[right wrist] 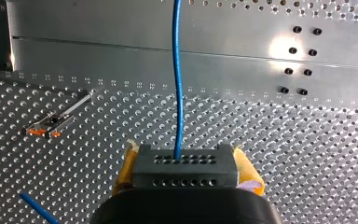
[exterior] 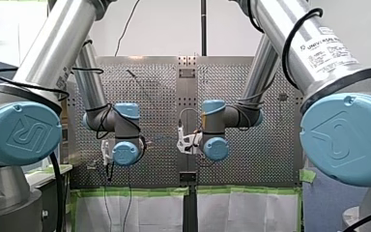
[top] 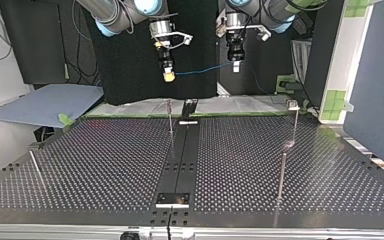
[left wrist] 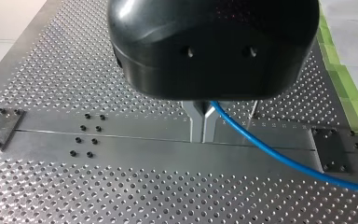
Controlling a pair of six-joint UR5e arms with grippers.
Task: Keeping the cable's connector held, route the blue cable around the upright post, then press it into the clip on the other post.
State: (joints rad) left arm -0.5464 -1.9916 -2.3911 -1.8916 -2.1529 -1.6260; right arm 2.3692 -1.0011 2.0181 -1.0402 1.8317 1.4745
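In the top view the blue cable [top: 204, 68] hangs in a shallow line between both grippers, high above the perforated table [top: 105, 165]. My right gripper [top: 168, 75], with yellow pads [right wrist: 245, 169], is shut on the cable's black connector [right wrist: 185, 173]. From it the cable [right wrist: 178, 79] runs straight ahead. My left gripper [left wrist: 203, 137] has its metal fingers shut on the cable [left wrist: 279, 158], which trails off beside them. An upright post [top: 170, 117] stands below my right gripper. A post topped with a clip [top: 293, 106] stands at the top view's right.
Two more thin posts stand on the table: one at the top view's right front [top: 282, 172], one at its left edge [top: 36, 167]. A dark centre rail [top: 182, 150] runs across the plate. Green tape [left wrist: 354, 109] marks the table's border.
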